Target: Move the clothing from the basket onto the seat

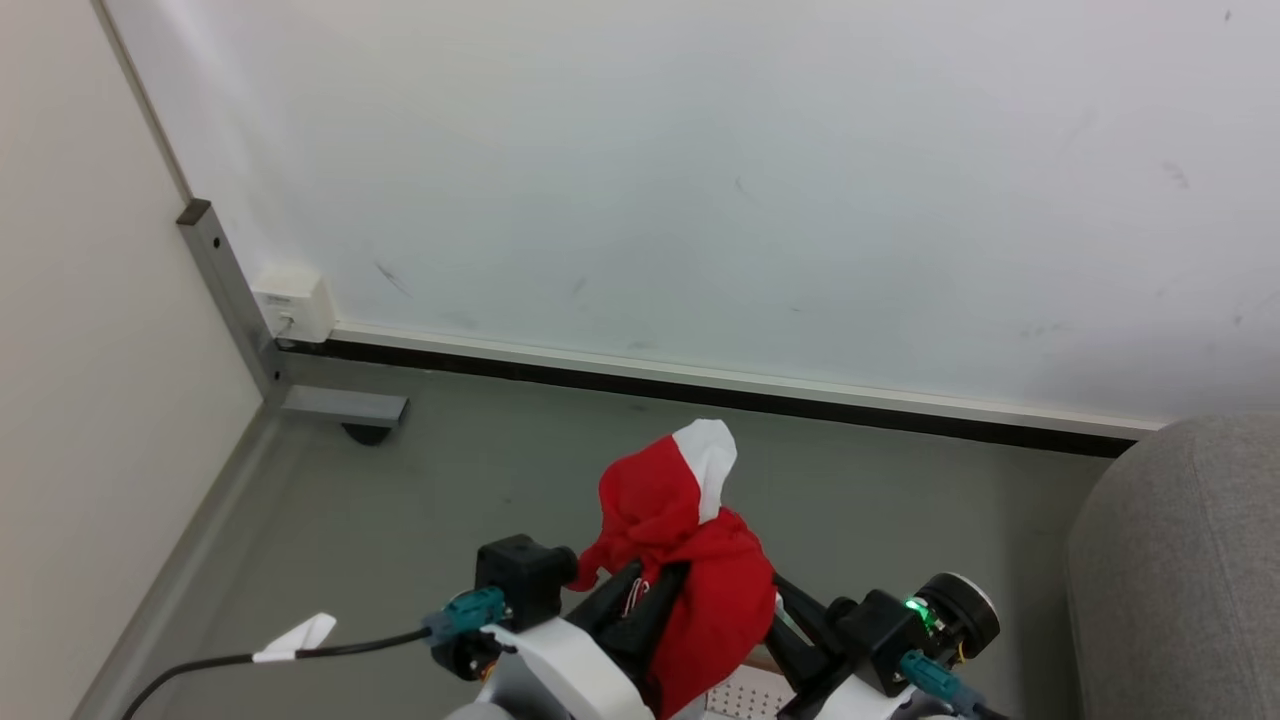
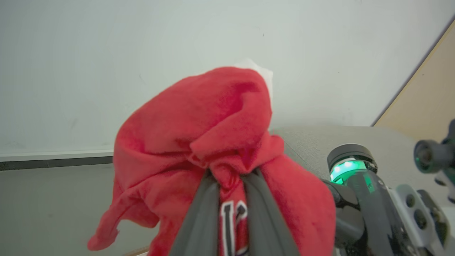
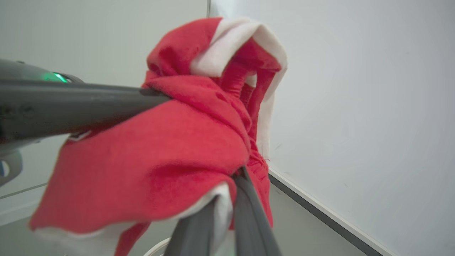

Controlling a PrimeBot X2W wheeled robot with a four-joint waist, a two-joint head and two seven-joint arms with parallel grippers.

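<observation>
Left claw (image 2: 230, 177): the two dark fingers (image 2: 201, 217) stand close together, clamped on a gathered fold of the clothing (image 2: 199, 135). White-outlined lettering shows in the narrow gap between them.

Right claw (image 3: 230, 186): the fingers are likewise drawn together and clamped on the same clothing, at an edge carrying white trim. In the right wrist view, one finger of the left claw enters from the left side, its tip buried in the red fabric.

Clothing position, head view: a bunched red mass with a white patch at the top, raised clear of the grey floor (image 1: 450, 480) and draped over both claws between the two forearms.

Basket (image 1: 745, 697): a small white perforated portion shows at the bottom edge, directly below the clothing.

Seat (image 1: 1180, 570): grey upholstery at the right edge, apart from the clothing.

Surroundings: a white wall (image 1: 700, 180) with a dark skirting strip stands behind. A black cable (image 1: 200, 665) with a white tag runs from a teal connector on the left arm.
</observation>
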